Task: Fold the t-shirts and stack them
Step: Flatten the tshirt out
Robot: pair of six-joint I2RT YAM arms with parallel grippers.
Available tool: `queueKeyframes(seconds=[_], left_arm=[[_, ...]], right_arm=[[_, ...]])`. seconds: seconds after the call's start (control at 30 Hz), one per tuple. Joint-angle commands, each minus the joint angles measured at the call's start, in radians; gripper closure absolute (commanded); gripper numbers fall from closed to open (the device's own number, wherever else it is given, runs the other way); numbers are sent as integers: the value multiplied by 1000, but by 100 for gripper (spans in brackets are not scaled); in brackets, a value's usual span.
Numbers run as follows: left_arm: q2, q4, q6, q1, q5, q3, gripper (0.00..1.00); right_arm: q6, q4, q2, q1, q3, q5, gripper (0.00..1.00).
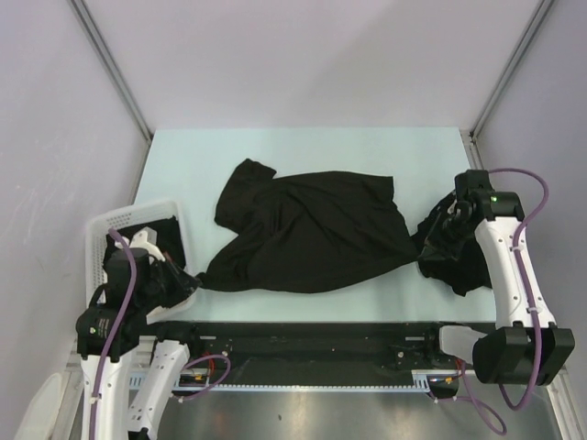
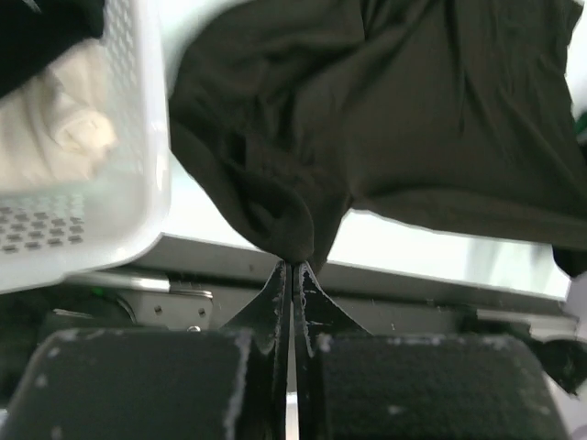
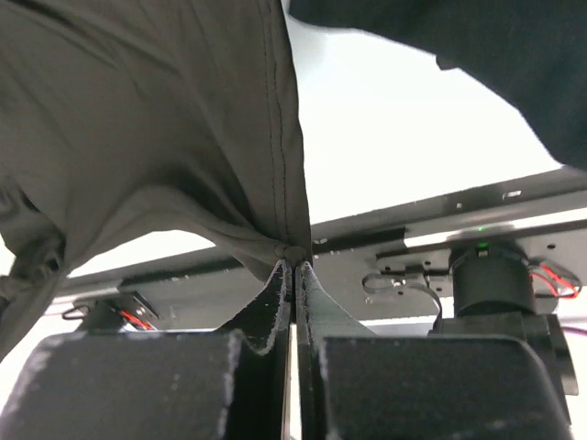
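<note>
One black t-shirt [image 1: 312,238] lies crumpled across the middle of the pale table [image 1: 303,151], w/ a sleeve poking up at its far-L end and deep folds running along its length. It's stretched btwn both arms. L gripper [image 2: 293,268] has its fingers pressed tight together on the shirt's near-L corner, w/ a small nub of fabric pinched at the tips, right by the near table edge and just beside the white lattice basket [image 1: 101,225]. R gripper [image 3: 293,264] is likewise clamped on a bunched bit of hem. In the R wrist view a stitched seam runs straight up from the pinch and the cloth hangs taut above the fingers. Top view puts that grip at the shirt's R end, near the R table edge. Right there is a second black bunch [image 1: 463,270], not touching the shirt's R tip. Can't tell if it's a separate shirt or more of the same one. Inside the basket are a dark garment [image 2: 46,27] at the far side and a white cloth [image 2: 55,137] beside it, rumpled. The basket sits at the table's near-L corner, next to the L arm.
</note>
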Motion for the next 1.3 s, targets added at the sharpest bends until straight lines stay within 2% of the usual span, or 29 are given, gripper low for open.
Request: queueKeyframes(seconds=[0.0,0.17,0.2,0.23,0.27,0.3,0.57,0.7,0.8,0.93,0.97,1.07,1.27], left_arm=[[5,-116,-1,4,86,27,100],[8,-188,73,5,102,39,100],[5,-188,67,5,112,39,100],[2,-187,58,4,121,41,100],[9,-185,50,4,116,48,92],[17,-181,50,4,110,53,86],[137,54,50,4,142,103,75],[204,183,71,4,97,125,73],[256,340,56,4,66,84,72],[295,665,-45,-3,50,-45,70],[330,687,-79,-1,41,-66,70],[442,744,-58,-4,59,-35,73],[468,807,-42,-4,108,13,73]], right_arm=[[-5,-170,-60,3,-44,-51,100],[-13,-189,-114,4,-114,-94,100],[-12,-189,-118,6,-124,-107,91],[-9,-187,-123,7,-130,-111,68],[-8,-186,-125,12,-131,-99,54],[-10,-187,-119,12,-131,-90,47],[11,-52,-65,13,-105,-97,44],[65,55,-39,23,-84,-122,45],[131,178,-13,72,-79,-134,46],[165,348,64,127,-68,-136,47],[166,376,94,133,-59,-140,47],[157,500,159,139,-33,-122,47],[48,715,311,130,54,-25,48]])
